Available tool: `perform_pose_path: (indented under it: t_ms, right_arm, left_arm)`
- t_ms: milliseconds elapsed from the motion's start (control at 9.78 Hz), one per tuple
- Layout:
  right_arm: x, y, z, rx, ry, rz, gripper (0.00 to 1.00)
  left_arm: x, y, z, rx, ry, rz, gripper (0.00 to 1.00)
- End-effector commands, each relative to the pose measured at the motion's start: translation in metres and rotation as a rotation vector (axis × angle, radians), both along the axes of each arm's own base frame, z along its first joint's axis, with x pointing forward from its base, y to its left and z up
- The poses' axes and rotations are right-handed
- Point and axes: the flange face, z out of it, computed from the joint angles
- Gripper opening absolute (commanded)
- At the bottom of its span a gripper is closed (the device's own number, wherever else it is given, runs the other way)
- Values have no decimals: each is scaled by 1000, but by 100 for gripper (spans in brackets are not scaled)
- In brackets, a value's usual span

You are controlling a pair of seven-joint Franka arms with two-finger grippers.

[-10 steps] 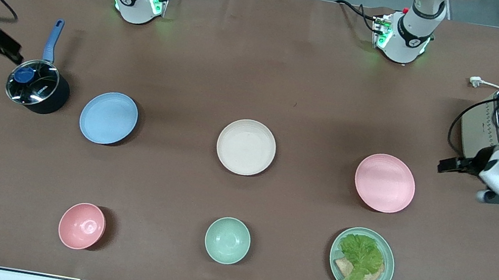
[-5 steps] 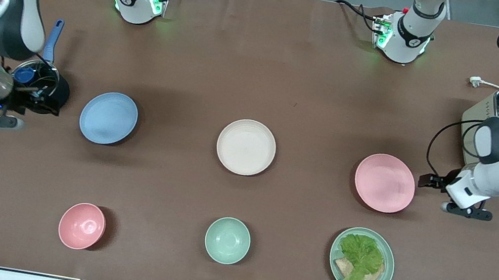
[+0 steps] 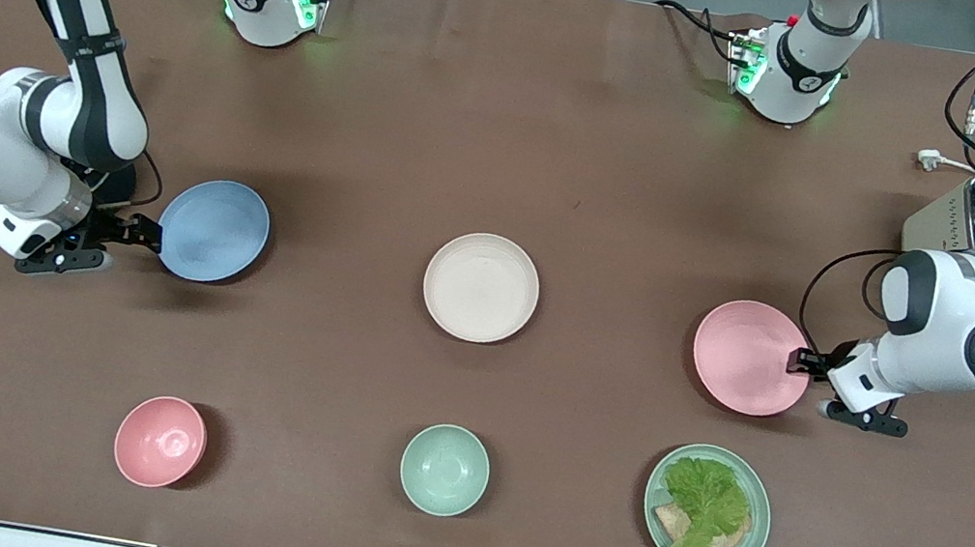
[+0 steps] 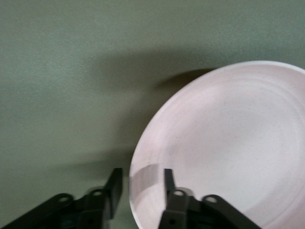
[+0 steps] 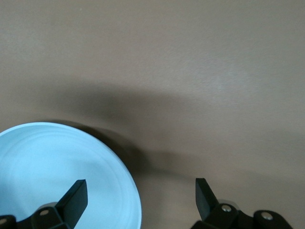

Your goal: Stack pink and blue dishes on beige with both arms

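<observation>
The left gripper [image 3: 799,360] sits at the rim of the pink plate [image 3: 750,356], on the edge toward the left arm's end of the bench [image 3: 510,130]. In the left wrist view its fingers [image 4: 114,183] are parted and straddle the rim, one outside and one over the plate's inner slope; they do not look closed on it yet, so the gripper reads as still closing, set for a rim pinch.

The right gripper [image 3: 146,233] is at the edge of the blue plate [image 3: 213,230], on the side toward the right arm's end. The right wrist view shows its fingers [image 5: 74,198] spread wide, one over the plate's surface and the other over bare bench, so it grasps nothing.

Both plates lie flat on the bench, well apart, with the beige plate [image 3: 481,287] between them at the middle. Taking each plate by its outer rim would likely leave a clear path inward to the beige one.

Nearer the front camera stand a pink bowl [image 3: 161,441], a mint bowl [image 3: 444,469] and a green plate of lettuce and bread [image 3: 707,510]. They are not part of the stack.
</observation>
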Motion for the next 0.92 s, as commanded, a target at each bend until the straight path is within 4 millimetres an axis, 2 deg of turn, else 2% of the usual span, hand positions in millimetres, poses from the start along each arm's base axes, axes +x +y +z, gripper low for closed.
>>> perform_pose_path:
  t_ms: [0,102,205,307,409,511,614,716,818]
  right_arm:
    - [-8,-8,-17,94,-20,17,100]
    - [-14,-9,-28,125,-15,21,100]
    - [-22,-10,-35,140,-26,12,100]
    - [-26,-12,-42,148,-31,11,100]
    - [-29,-11,-47,164,-23,-9,99]
    - [-31,-10,-49,174,-12,-14,93]
    - [-35,-7,-51,186,9,-10,85]
    - [-36,-6,-52,197,25,-8,76]
    - [-40,-10,-53,210,50,-10,66]
  left_arm:
    - [-1,6,-20,-21,11,-17,14]
    - [0,5,-22,-22,12,-22,0]
    - [4,-3,-18,-23,3,-34,0]
    - [11,-6,-6,-20,-13,-31,0]
    - [14,-22,17,-33,-26,-50,0]
    - [13,-27,35,-39,6,-67,0]
    - [10,-52,55,-59,45,-97,0]
    - [5,-90,74,-92,65,-62,0]
    - [-2,-134,84,-98,90,-1,0]
